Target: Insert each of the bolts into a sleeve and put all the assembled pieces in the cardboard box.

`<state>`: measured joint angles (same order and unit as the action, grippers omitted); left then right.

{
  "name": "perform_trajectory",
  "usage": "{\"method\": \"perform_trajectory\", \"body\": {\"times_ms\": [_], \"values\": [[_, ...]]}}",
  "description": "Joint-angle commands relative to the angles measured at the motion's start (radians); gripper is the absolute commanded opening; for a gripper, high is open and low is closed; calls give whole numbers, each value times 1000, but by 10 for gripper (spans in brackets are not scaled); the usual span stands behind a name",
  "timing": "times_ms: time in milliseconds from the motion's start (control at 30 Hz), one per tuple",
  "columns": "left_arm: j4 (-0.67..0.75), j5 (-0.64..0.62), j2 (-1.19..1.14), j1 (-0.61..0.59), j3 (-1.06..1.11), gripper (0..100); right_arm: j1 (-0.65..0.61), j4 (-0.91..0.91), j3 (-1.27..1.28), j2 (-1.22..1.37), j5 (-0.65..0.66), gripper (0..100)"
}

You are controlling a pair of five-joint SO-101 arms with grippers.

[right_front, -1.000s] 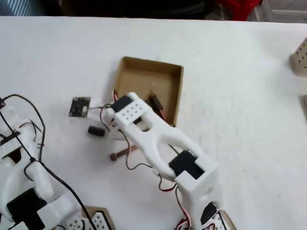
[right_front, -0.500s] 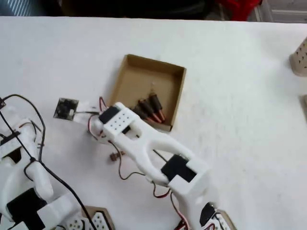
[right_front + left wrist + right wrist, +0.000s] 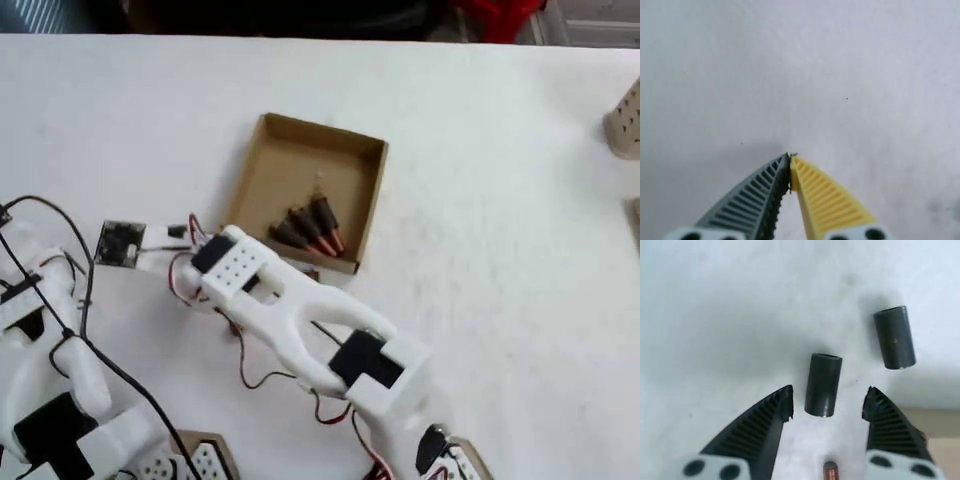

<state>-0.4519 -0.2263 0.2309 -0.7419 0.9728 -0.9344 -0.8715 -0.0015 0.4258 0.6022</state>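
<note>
Three pieces [image 3: 308, 228] lie in the box [image 3: 300, 165].
Beside it two sleeves [image 3: 823, 385] wait; right hand [image 3: 829, 392] apart over one, left hand [image 3: 790, 159] together.

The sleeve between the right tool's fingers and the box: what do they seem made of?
The sleeve looks like dark grey plastic or coated metal, matte with a faint sheen; which one is unclear. The box looks like plain brown cardboard, dull, with thin walls.

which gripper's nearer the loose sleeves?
Right. The right gripper is open with one sleeve lying between its fingertips and the other sleeve just beyond. The left gripper is shut over bare table, away from both.
</note>
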Motion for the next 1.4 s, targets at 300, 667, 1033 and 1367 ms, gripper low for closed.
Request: {"method": "perform_trajectory", "body": {"times_ms": [300, 667, 1033, 1367], "values": [[20, -12, 2, 2, -51, 31, -2, -59, -218, 185, 63, 129], [21, -12, 2, 4, -51, 31, 50, -173, -222, 67, 55, 15], [21, -12, 1, 10, -51, 31, 180, -375, -219, -142, -23, 18], [21, -12, 1, 25, -51, 31, 242, -372, 135, -493, -77, 18]]}}
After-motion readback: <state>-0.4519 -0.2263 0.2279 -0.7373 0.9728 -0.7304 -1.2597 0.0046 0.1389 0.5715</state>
